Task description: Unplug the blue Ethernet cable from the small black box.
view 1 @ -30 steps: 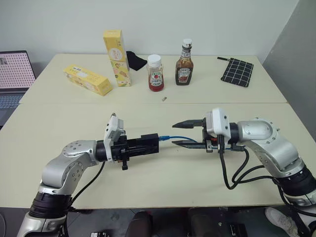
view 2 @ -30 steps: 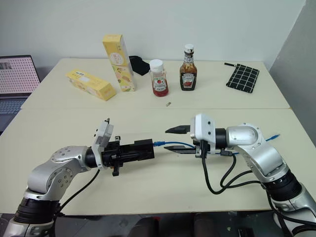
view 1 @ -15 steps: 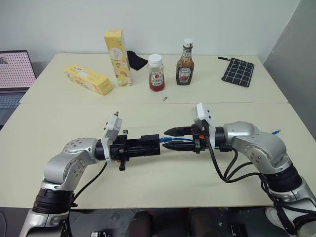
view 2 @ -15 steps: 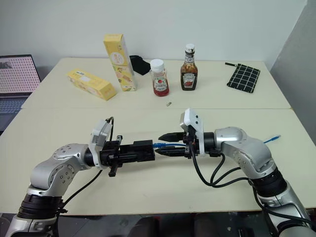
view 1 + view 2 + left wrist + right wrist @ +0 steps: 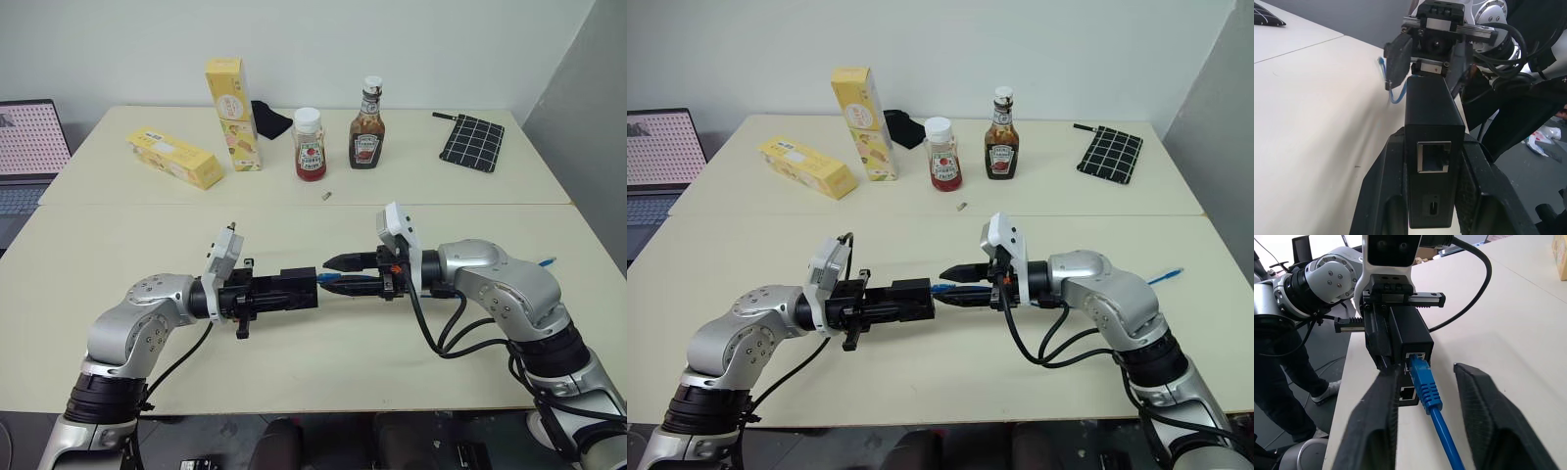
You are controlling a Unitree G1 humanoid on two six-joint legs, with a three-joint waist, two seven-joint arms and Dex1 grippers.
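Held above the pale surface (image 5: 118,255), between the two arms: small black box (image 5: 298,286) clamped flat-sided in the left tool (image 5: 1432,196), fingers pressed against both side walls, nothing slack. Looks light, rigid, matte plastic, sharp-edged, with a metal-lined port on the face toward the left wrist and a small slot below it. Probably a firm enough grip to take a pull, since the flat walls give the pads plenty to bear on.

Plugged into the far face of the box: blue Ethernet cable (image 5: 1437,423), its ribbed blue boot (image 5: 1423,384) sitting just outside the upper port, a second empty port below. Thin, limp, glossy cord running back along the right arm, its loose end (image 5: 545,262) lying on the surface well off to the right. Soft and light, so no good for pulling on the cord itself; likely to stretch or slip.

Right tool (image 5: 1425,421) half spread, one black textured finger on each side of the boot, not yet touching the boot, though the near finger looks close against the box corner. Best place to take hold: the ribbed boot right behind the plug, stiff and grippy. Probably a latch tab on the clear plug needing a squeeze before a straight pull away from the box; tab side cannot be told from here. Small plastic tab, likely fragile if forced.
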